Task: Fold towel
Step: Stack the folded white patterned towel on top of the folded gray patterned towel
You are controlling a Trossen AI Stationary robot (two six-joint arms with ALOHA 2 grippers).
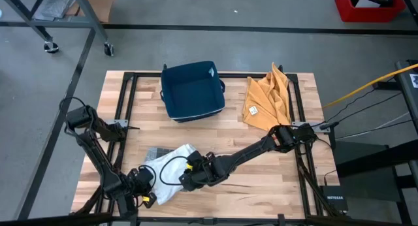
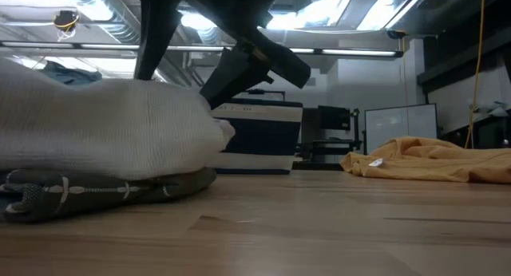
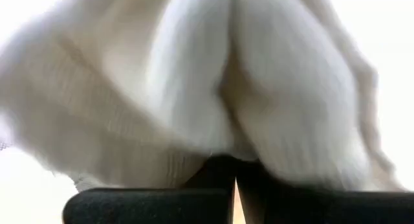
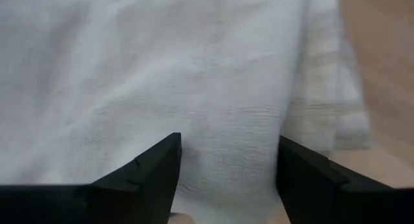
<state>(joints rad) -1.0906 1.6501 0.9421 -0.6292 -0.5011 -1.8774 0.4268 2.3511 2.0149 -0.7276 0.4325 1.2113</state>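
Grasp step: left gripper [image 1: 145, 187] is pinched tight on the white towel [image 1: 171, 168] at the table's [image 1: 261, 180] front-left, right gripper [image 4: 228, 160] spread over its cloth; next, right must clamp before lifting.

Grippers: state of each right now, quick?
Left gripper: closed, pinching the white towel.
Right gripper: open, fingers spread at the white towel, gripping nothing.

The towel [image 1: 171, 166] is white with a fine ribbed weave, lying on a grey-green patterned cloth [image 2: 96, 188]. The bin [image 1: 192, 90] at the far side is navy blue. To its right, the cloth [image 1: 268, 100] is mustard orange. The counter [image 1: 274, 180] is pale wood strips.
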